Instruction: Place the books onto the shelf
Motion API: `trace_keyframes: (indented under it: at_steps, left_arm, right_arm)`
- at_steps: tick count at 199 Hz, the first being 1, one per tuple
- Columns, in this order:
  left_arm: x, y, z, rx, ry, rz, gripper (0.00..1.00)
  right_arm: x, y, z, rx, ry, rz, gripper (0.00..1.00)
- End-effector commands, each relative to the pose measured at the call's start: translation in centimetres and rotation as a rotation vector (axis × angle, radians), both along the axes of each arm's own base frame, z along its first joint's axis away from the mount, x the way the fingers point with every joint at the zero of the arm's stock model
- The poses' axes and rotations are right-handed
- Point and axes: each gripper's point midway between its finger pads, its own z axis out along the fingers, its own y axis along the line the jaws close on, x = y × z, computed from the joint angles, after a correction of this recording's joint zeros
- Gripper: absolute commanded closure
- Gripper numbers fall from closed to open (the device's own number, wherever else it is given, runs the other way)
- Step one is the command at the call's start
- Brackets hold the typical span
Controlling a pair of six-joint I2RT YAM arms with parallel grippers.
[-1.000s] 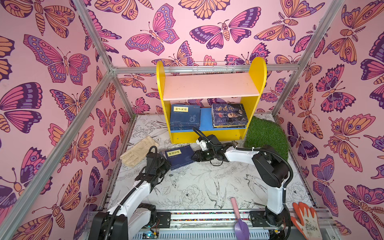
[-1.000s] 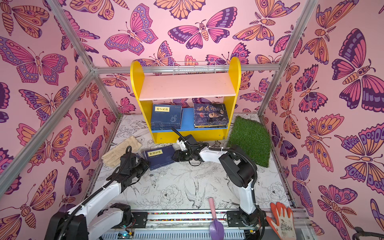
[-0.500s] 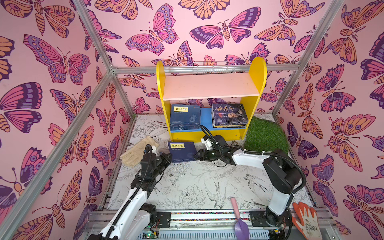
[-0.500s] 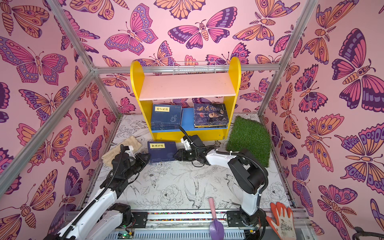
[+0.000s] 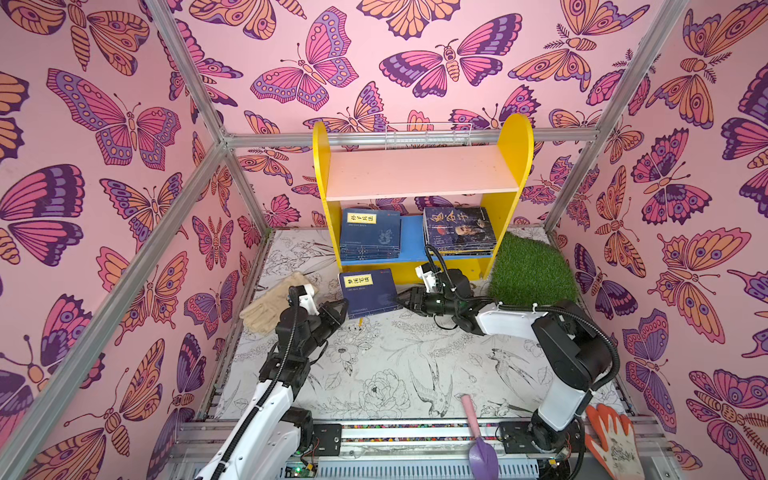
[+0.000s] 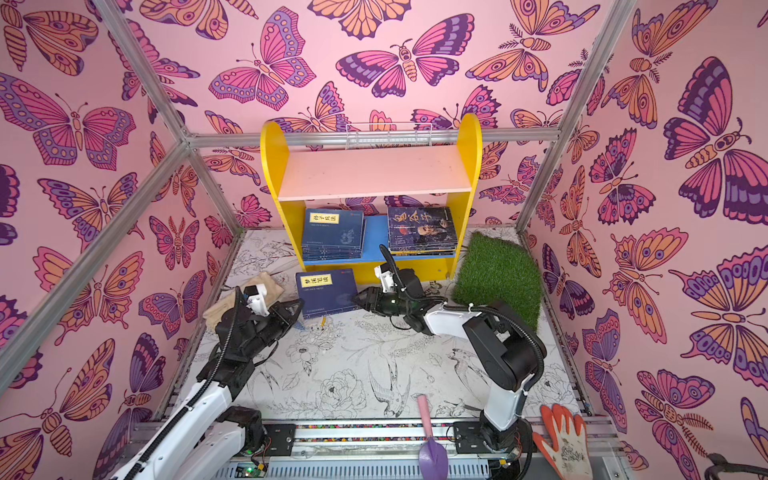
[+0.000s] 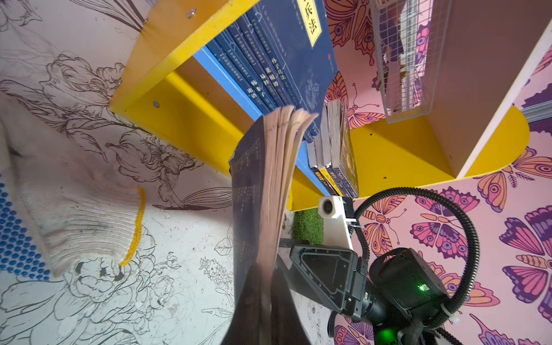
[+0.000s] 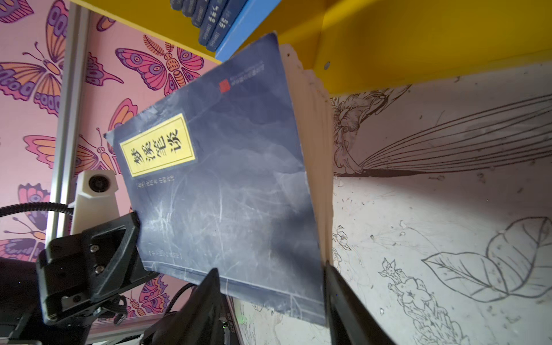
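Navy book (image 8: 227, 185), yellow label (image 8: 157, 144) "梦溪笔谈"

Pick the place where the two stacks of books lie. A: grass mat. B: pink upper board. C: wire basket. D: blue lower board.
D: in both top views the navy stack and the portrait-cover stack lie flat on the blue lower board of the shelf; the pink upper board carries none.

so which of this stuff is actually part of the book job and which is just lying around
Job: shelf; navy book, pinched by left gripper, right gripper open at its edge; navy stack and portrait stack on the blue board.
Lying about: beige glove, orange glove, grass mat, trowel, wire basket.
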Motion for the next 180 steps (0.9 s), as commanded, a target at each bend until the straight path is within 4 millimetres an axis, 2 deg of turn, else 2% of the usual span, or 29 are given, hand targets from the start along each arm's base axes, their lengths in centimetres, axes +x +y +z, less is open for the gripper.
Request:
trace_keyframes:
  at_steps: [1, 41, 71, 98, 141, 180]
  left_arm:
    - [-1.1, -2.1, 2.4, -0.049, -0.066, -0.118, 1.0]
    - [-1.3, -2.2, 3.6, -0.069, -0.105, -0.129, 1.0]
    - [-1.4, -2.3, 3.5, -0.07, -0.107, -0.135, 1.0]
    - [-1.5, -2.5, 3.4, -0.072, -0.106, -0.149, 1.0]
    - [-1.6, -2.8, 3.5, -0.073, -0.116, -0.174, 1.0]
    - [-1.7, -2.8, 4.9, -0.083, -0.161, -0.173, 1.0]
  right_arm:
    - [0.2, 0.6, 3.7, 0.134, -0.066, 0.026, 0.42]
    - [0.8, -0.2, 2.5, 0.109, -0.053, 0.001, 0.4]
    - [0.9, -0.2, 1.7, 0.107, -0.031, 0.0, 0.4]
    - [0.7, 0.1, 1.7, 0.119, -0.032, 0.01, 0.42]
    - [0.2, 0.5, 2.8, 0.174, -0.052, 0.048, 0.45]
    - [1.2, -0.4, 1.0, 0.16, -0.016, -0.02, 0.44]
